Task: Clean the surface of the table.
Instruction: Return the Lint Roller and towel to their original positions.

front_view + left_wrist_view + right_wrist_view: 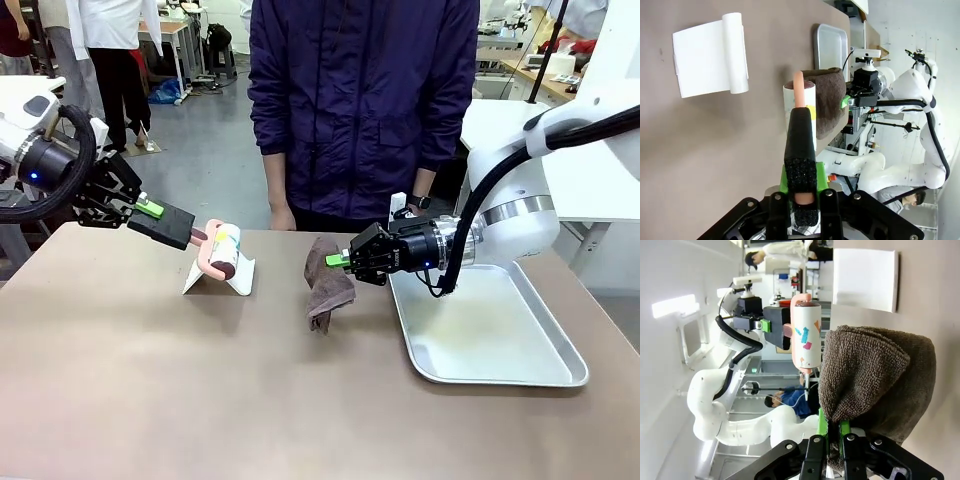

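Grippers both clamped on loads above the table (200,390), the wide brown-beige top that runs under both arms and out to the left, right and bottom edges of the front view. Left gripper (172,224) has its jaws closed narrow on the pink loop handle (207,258) of a white lint roller (226,250) with coloured flecks; roller hangs just beyond the fingertips, held off the tabletop. Left wrist view: black foam pads (800,160) squeezed together on the pink handle, roller straight ahead of them. White folded card (222,278) stands on the table directly below and beyond the roller.

Right gripper (338,261) pinches a brown terry cloth (327,285) between green pads; cloth droops from the fingertips, its lower end touching the tabletop. Right wrist view: cloth (875,375) bunched over the fingers, roller (806,335) beyond it. Silver metal tray (560,365) lies on the table under and behind that gripper's wrist. Person in dark blue jacket (360,100) stands at the far edge, between the two grippers
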Controlling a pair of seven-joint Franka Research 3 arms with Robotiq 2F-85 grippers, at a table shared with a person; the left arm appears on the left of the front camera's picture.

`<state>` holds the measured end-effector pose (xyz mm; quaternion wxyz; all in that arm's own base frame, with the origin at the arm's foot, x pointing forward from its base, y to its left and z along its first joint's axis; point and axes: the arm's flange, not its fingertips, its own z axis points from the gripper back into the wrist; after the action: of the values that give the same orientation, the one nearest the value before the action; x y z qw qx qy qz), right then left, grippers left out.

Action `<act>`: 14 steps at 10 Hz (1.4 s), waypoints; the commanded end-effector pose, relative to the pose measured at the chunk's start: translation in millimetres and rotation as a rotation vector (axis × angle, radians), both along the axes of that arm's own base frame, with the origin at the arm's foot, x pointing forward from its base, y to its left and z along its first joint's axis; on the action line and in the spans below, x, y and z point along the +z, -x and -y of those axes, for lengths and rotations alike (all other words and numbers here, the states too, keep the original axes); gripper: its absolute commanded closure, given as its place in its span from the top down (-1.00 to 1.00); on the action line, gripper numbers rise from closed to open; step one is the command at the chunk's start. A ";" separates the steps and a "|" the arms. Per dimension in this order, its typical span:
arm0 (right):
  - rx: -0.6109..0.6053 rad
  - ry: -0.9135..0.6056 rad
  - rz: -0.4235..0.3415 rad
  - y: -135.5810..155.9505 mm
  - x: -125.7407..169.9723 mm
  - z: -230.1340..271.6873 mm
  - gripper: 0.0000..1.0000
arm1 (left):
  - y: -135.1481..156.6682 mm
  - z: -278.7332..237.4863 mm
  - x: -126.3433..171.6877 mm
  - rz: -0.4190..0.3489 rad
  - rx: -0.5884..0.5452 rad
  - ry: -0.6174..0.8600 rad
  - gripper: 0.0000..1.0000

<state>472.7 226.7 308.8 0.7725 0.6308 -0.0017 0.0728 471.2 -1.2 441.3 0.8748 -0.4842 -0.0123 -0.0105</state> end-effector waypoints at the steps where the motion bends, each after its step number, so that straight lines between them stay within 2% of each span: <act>1: -0.012 0.061 0.037 -1.0 8.6 -9.6 -0.81 | 4.4 -2.6 4.5 0.070 -0.044 0.017 -0.55; 3: -0.057 0.128 0.049 -4.6 10.7 -33.5 -0.81 | -13.7 10.0 26.0 0.118 -0.075 -0.077 -0.55; 5: -0.071 0.188 0.013 -7.4 -1.1 -50.5 -0.81 | -35.5 31.1 36.0 0.108 -0.144 -0.139 -0.55; 7: -0.072 0.233 -0.005 -8.6 -8.1 -62.6 -0.81 | -54.2 50.1 41.2 0.108 -0.165 -0.221 -0.55; 9: -0.120 0.261 0.006 -12.7 -6.5 -56.9 -0.81 | -72.0 66.3 35.4 0.053 -0.106 -0.275 -0.55; 11: -0.144 0.346 0.006 -13.9 -4.5 -43.5 -0.81 | -86.7 79.5 28.8 0.031 -0.051 -0.292 -0.55; 12: -0.132 0.463 0.011 -15.2 -1.1 -35.2 -0.81 | -94.4 87.5 24.9 0.030 -0.032 -0.323 -0.55; 14: -0.115 0.584 0.035 -22.5 7.2 -23.3 -0.81 | -105.6 95.6 15.3 0.007 -0.022 -0.357 -0.55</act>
<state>493.3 252.2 301.8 0.9069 0.4174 -0.0420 0.0395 569.7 -92.3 453.5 0.9399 -0.3396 -0.0154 -0.0332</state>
